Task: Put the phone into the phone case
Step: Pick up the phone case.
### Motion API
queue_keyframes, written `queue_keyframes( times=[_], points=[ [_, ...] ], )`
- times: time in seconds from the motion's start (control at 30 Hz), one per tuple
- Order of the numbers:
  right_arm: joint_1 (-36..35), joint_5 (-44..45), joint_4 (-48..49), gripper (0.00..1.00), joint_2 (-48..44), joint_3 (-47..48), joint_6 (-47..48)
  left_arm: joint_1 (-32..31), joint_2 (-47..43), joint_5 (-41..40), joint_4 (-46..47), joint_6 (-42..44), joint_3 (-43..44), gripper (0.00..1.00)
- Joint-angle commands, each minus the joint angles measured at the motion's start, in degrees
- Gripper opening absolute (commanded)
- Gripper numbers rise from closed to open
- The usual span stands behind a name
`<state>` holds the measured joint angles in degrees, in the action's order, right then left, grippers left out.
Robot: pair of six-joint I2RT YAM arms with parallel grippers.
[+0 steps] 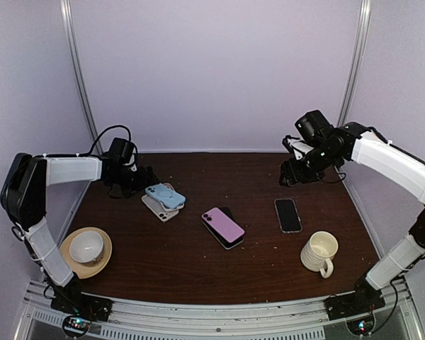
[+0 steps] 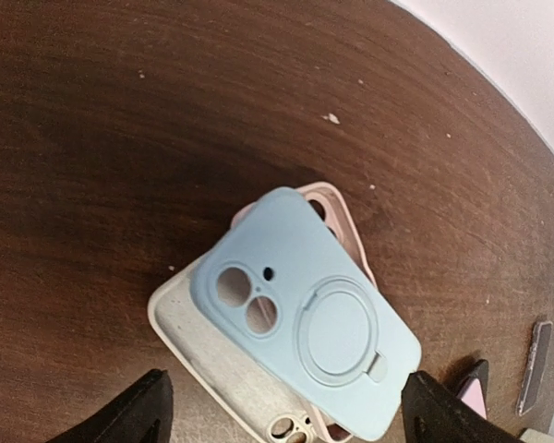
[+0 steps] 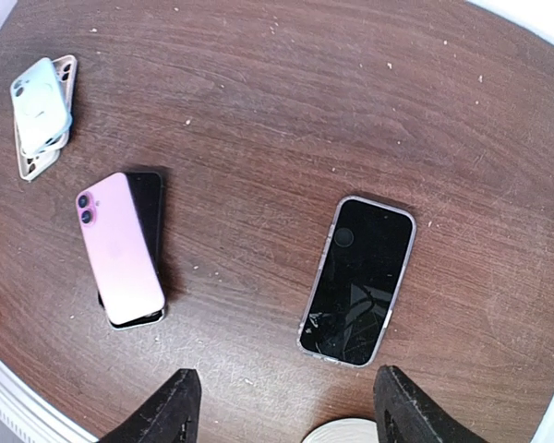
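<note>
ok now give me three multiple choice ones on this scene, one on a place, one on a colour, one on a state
1. Where does the ribbed mug stand?
A) near right part of the table
B) far left corner
C) on a shelf

2. What colour is the topmost phone case?
A) red
B) light blue
C) green

3. How is the left pincer?
A) shut on a spoon
B) shut on the mug
C) open, holding nothing

Answers:
1 A, the top view shows it close to the right arm's base.
2 B, it is pale blue with a ring stand on its back.
3 C, it stands wide apart above that case, gripping nothing.
</note>
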<state>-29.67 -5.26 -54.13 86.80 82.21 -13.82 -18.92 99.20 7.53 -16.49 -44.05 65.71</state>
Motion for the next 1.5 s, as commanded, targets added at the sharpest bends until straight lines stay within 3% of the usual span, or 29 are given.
queue_keyframes(
  times=[0.0,0.1,0.4,0.6,0.7,0.77,0.83,0.9,1.17,1.47],
  points=[
    [-1.27,2.50,-0.01,0.68,-3.23,-1.44,-1.51,0.99,1.96,-1.78,2.67,-4.29,2.15,0.89],
    [-1.76,3.65,-0.74,0.68,-4.19,-1.53,-1.56,1.18,4.97,-0.67,4.58,-5.59,1.90,0.86],
    [-2.40,1.71,-2.04,0.68,-5.37,0.68,-1.52,2.04,9.61,1.35,10.96,-8.07,1.69,0.60],
    [-2.49,2.14,-3.83,0.68,-5.04,2.76,-1.16,2.29,11.48,0.71,13.67,-8.31,0.96,0.59],
    [-2.67,2.31,-5.06,0.69,-4.80,3.86,-0.95,2.57,12.92,1.79,14.42,-9.20,0.86,0.53],
    [-2.72,2.50,-5.84,0.69,-4.72,4.46,-0.65,2.57,13.26,1.64,13.65,-9.20,1.10,0.43],
    [-2.80,2.77,-6.53,0.69,-4.50,4.74,-0.33,2.57,13.11,1.07,11.63,-9.01,1.54,0.23],
    [-2.89,3.12,-7.13,0.69,-4.04,5.01,-0.17,2.57,12.61,0.63,10.53,-8.40,1.55,0.15],
    [-3.96,3.31,-7.48,0.69,-2.55,5.64,-0.16,2.27,8.06,-1.96,7.34,-4.42,0.94,0.00],
    [-5.28,4.46,-9.38,0.69,-2.06,7.90,0.11,0.27,3.16,-3.91,6.38,1.82,1.03,0.00]
  ],
)
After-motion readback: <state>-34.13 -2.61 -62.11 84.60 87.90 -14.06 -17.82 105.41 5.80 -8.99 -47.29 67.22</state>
